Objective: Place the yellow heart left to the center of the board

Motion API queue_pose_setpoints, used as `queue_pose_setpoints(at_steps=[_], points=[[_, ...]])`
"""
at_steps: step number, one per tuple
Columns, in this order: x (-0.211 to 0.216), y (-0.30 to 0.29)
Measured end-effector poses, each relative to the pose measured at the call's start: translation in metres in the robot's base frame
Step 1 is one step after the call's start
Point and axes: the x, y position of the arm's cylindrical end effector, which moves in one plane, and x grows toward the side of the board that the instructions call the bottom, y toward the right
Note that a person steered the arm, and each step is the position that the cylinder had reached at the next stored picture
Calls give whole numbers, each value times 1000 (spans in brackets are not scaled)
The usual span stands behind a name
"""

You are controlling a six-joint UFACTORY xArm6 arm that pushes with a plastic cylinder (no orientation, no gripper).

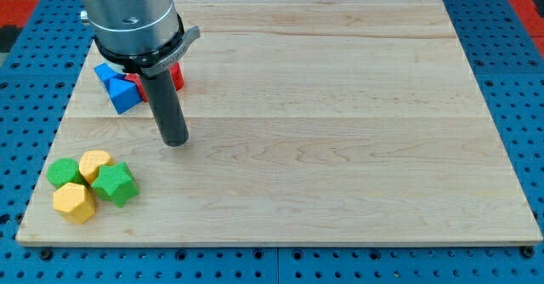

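My tip (175, 141) rested on the wooden board (340, 131) at about 5 o'clock from the blue (119, 88) and red blocks (177, 74), and at about 2 o'clock from a touching cluster: two yellow blocks (94, 163) (74, 203), two green blocks (63, 173) (116, 184).

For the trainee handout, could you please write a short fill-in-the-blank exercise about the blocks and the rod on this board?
1. The two yellow blocks sit in the view's bottom-____ corner of the board.
2. Huddled with them are two ____ blocks.
3. My tip touches ____ of the blocks.
4. The blue blocks lie beside a ____ one.

Missing words: left; green; none; red
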Motion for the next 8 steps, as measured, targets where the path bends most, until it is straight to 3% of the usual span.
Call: queue_pose_setpoints(at_steps=[2,4,5,6,8], points=[[9,-30],[12,38],[57,82],[120,54],[137,-1]])
